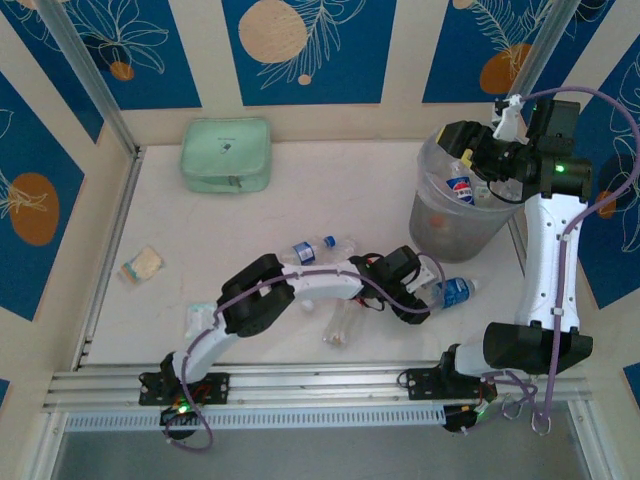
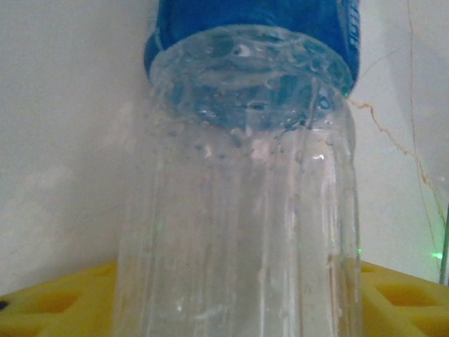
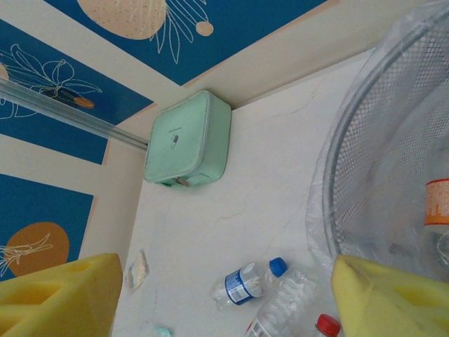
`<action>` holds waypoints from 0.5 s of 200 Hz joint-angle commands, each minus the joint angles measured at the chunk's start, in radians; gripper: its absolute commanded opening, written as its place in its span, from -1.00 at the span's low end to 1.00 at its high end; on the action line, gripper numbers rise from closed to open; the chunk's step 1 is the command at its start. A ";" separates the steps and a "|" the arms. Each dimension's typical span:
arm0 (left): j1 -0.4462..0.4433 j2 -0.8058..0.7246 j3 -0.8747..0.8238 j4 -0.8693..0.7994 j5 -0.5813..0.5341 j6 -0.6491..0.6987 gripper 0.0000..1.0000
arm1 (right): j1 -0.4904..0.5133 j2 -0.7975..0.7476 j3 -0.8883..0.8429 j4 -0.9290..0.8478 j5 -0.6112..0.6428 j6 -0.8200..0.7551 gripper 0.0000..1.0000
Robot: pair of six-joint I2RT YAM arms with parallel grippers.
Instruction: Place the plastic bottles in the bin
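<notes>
Pickup of the clear ribbed plastic bottle with a blue label (image 2: 242, 210) is the step in hand. It lies on the white table (image 1: 250, 215) near the large translucent grey bin (image 1: 440, 235), between the left gripper's (image 1: 425, 297) 2 yellow foam pads (image 2: 49, 302); whether they clamp it yet I cannot tell. A sound grip would squeeze the ribbed body squarely before lifting. The right gripper (image 3: 224, 298) hovers by the bin's rim, spread wide and empty. Label print is too blurred to read; a red, white and blue labelled bottle (image 1: 460, 188) inside the bin is equally illegible.
</notes>
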 commanded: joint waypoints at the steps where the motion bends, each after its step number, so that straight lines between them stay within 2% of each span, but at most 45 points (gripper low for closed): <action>1: -0.005 -0.100 -0.037 0.007 -0.027 0.013 0.19 | -0.004 -0.037 -0.001 0.004 -0.042 0.017 0.56; 44: 0.023 -0.297 -0.164 0.055 -0.080 -0.001 0.00 | -0.001 -0.068 -0.006 0.014 -0.043 0.025 0.55; 100: 0.097 -0.672 -0.519 0.145 -0.133 -0.040 -0.14 | 0.038 -0.121 -0.045 0.057 -0.034 0.046 0.54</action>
